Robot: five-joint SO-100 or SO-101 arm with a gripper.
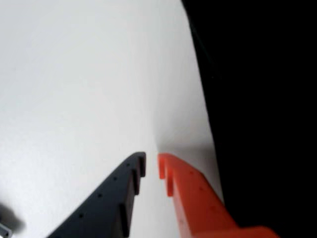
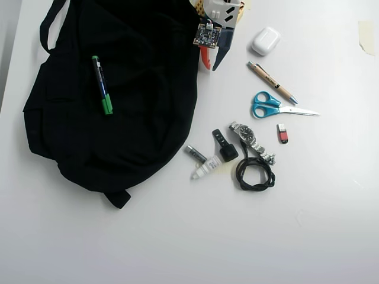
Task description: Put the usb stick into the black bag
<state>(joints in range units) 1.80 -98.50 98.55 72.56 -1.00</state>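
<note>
The gripper (image 2: 209, 64) is seen at the top of the overhead view, just beside the right edge of the black bag (image 2: 118, 100); in the wrist view its black finger and orange finger stand a narrow gap apart, nearly closed, with nothing held between them (image 1: 151, 166); only bare white counter (image 1: 74, 74) shows under the tips, with the bag's dark mass (image 1: 262, 99) filling the right side.

The usb stick (image 2: 283, 134) lies flat on the counter (image 2: 177, 236) to the right in the overhead view, well apart from the bag and from the gripper; it rests just below the blue-handled scissors (image 2: 272, 106) and to the right of the wristwatch (image 2: 249, 139).

A green-capped pen (image 2: 102, 86) lies on top of the bag; a brown pen (image 2: 272, 83) and a white case (image 2: 265, 41) are placed above the scissors; a small grey cylinder (image 2: 194, 154), a black fob (image 2: 224, 148), a white tube (image 2: 205, 170) and a coiled black cord (image 2: 254, 173) are gathered near the bag's lower right edge.
</note>
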